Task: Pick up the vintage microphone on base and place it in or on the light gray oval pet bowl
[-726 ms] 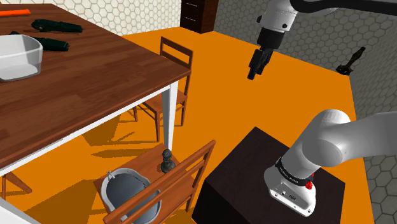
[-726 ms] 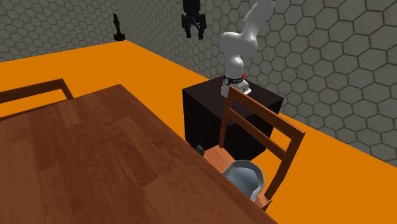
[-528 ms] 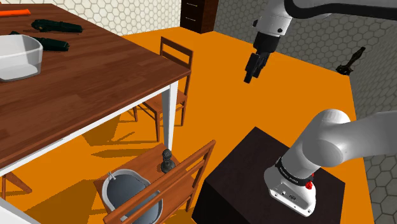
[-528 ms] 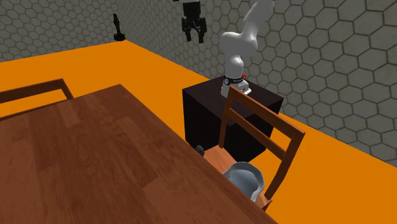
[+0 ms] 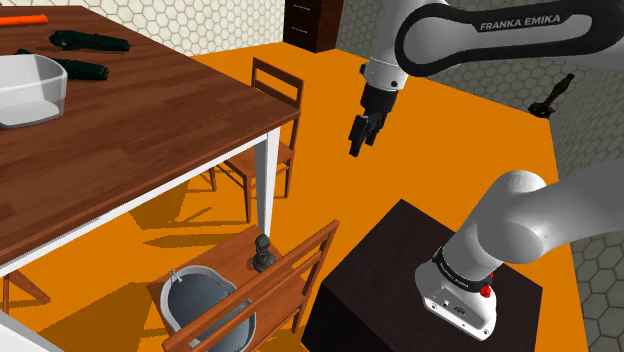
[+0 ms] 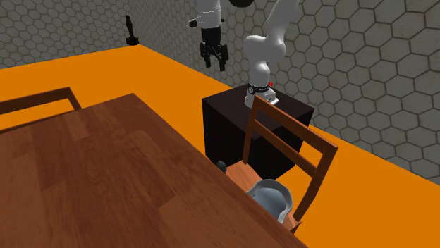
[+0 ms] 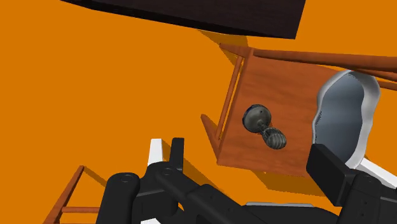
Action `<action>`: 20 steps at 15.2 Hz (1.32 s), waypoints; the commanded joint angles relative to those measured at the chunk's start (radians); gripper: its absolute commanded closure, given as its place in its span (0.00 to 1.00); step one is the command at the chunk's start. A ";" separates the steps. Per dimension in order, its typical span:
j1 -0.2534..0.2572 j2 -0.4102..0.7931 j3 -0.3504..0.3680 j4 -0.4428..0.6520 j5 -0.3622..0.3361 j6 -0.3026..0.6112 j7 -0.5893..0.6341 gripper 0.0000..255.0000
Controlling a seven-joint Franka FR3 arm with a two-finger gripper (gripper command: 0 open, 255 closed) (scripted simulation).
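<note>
Gripper [image 5: 356,141] is hanging high over floor, fingers spread, nothing between. Mic [image 5: 261,255] is standing upright nr chair seat [image 5: 232,259] edge, beside grey bowl [image 5: 205,300], not touching.

The floor [image 5: 330,170] is flat orange. One wall [image 6: 367,56] bears grey hexagons, another [image 5: 210,25] cream ones. The desk [image 5: 140,130] is brown wood grain with white legs, and the chair [image 7: 280,89] is reddish-brown. The stand [image 5: 390,270] and fingers [image 7: 332,170] are black. The arm [image 5: 520,215] is white with dark joints. The microphone [image 7: 264,127] is dark grey. The bowl [image 7: 343,121] is pale grey, bluer inside. A thing [image 5: 90,42] at the desk's far edge looks blackish-green, perhaps.
</note>
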 commanded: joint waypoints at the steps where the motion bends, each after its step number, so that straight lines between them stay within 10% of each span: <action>1: 0.016 0.053 0.024 -0.018 0.018 0.075 0.014 0.00; 20: 0.127 0.747 0.191 0.134 0.030 0.625 0.165 0.00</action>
